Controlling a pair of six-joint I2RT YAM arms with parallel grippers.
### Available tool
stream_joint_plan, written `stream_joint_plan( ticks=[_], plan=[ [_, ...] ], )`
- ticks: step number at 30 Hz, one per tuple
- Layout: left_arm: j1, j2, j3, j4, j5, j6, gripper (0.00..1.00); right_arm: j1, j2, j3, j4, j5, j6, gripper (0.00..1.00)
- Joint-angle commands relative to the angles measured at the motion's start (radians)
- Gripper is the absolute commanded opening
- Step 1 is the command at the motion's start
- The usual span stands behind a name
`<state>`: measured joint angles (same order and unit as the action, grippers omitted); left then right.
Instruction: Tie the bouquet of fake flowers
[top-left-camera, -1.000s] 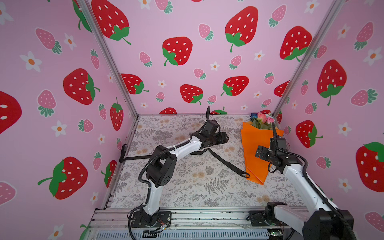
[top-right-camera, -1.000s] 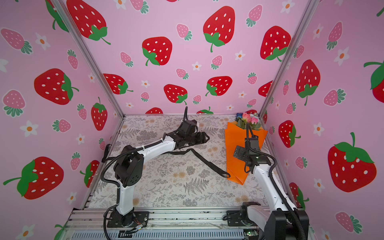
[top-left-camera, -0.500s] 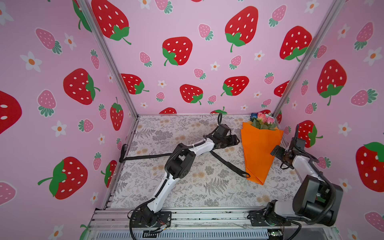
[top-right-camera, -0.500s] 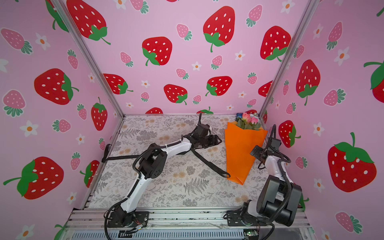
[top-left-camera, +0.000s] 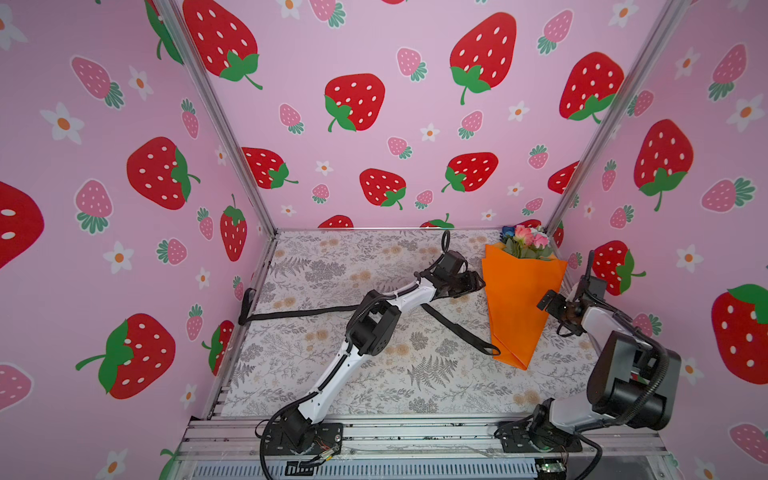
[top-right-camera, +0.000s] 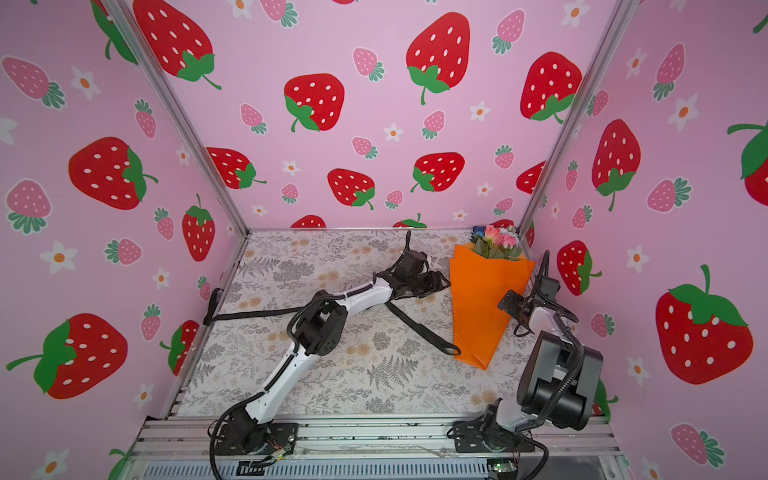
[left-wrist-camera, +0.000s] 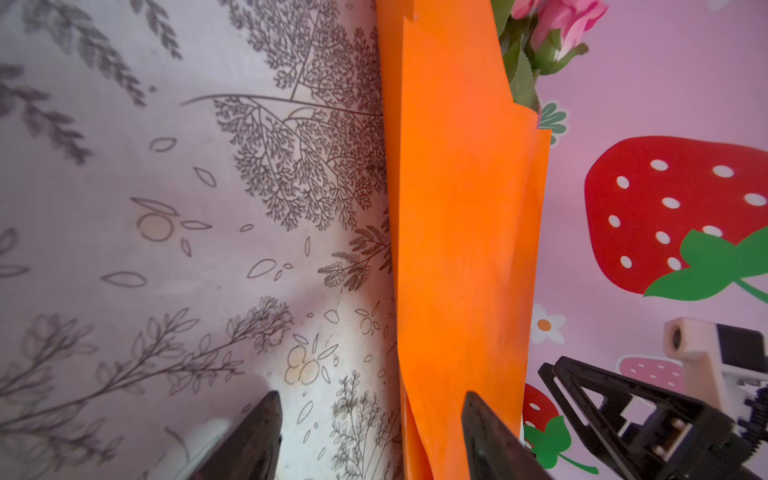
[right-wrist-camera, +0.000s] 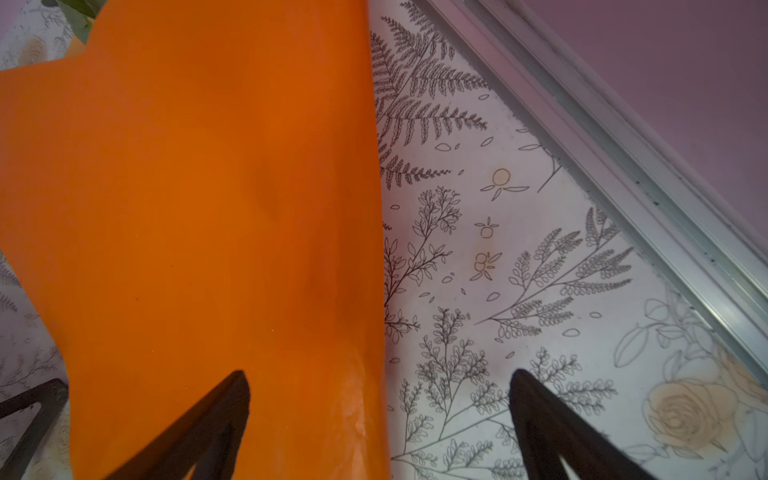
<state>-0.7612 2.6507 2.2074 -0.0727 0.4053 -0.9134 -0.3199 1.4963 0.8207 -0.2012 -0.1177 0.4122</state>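
The bouquet of fake flowers (top-left-camera: 525, 242) lies at the back right of the table, wrapped in an orange paper cone (top-left-camera: 517, 299) (top-right-camera: 482, 299) with its tip pointing forward. My left gripper (top-left-camera: 478, 284) (left-wrist-camera: 371, 397) is open at the cone's left edge, with one finger over the paper (left-wrist-camera: 457, 208) and one over the table. Pink roses (left-wrist-camera: 561, 20) show past the paper's mouth. My right gripper (top-left-camera: 546, 301) (right-wrist-camera: 380, 374) stands wide open astride the cone's right edge (right-wrist-camera: 208, 208), holding nothing.
A long black ribbon (top-left-camera: 307, 312) (top-right-camera: 266, 313) runs from the left wall, under my left arm, to the cone's lower left side. An aluminium rail (right-wrist-camera: 623, 166) and the right wall stand close behind my right gripper. The arm bases sit on the front rail (top-left-camera: 415, 436).
My left arm has stretched right until its gripper reached the cone's left edge, and its jaws have narrowed a little. My right gripper has drawn back from over the cone to its right edge.
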Motion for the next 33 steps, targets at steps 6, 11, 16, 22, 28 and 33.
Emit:
stream_joint_plan(
  ticks=[6, 11, 16, 22, 28, 33],
  plan=[
    [-0.009, 0.095, 0.117, -0.018, 0.039, -0.042, 0.66, -0.011, 0.051, 0.018, 0.030, 0.002, -0.024, 1.00],
    [-0.023, 0.131, 0.173, -0.015, 0.051, -0.045, 0.65, -0.021, 0.070, 0.037, 0.033, 0.023, -0.017, 1.00],
    [-0.026, 0.155, 0.185, -0.002, 0.043, -0.061, 0.59, -0.042, 0.102, 0.063, 0.042, 0.009, -0.018, 1.00],
    [-0.027, 0.185, 0.193, 0.023, 0.044, -0.099, 0.51, -0.054, 0.156, 0.088, 0.062, -0.052, -0.029, 1.00],
    [-0.041, 0.221, 0.229, 0.030, 0.047, -0.119, 0.41, -0.056, 0.211, 0.095, 0.107, -0.174, -0.027, 1.00],
    [-0.048, 0.241, 0.238, 0.031, 0.049, -0.135, 0.26, -0.055, 0.245, 0.101, 0.144, -0.293, -0.017, 1.00]
  ],
)
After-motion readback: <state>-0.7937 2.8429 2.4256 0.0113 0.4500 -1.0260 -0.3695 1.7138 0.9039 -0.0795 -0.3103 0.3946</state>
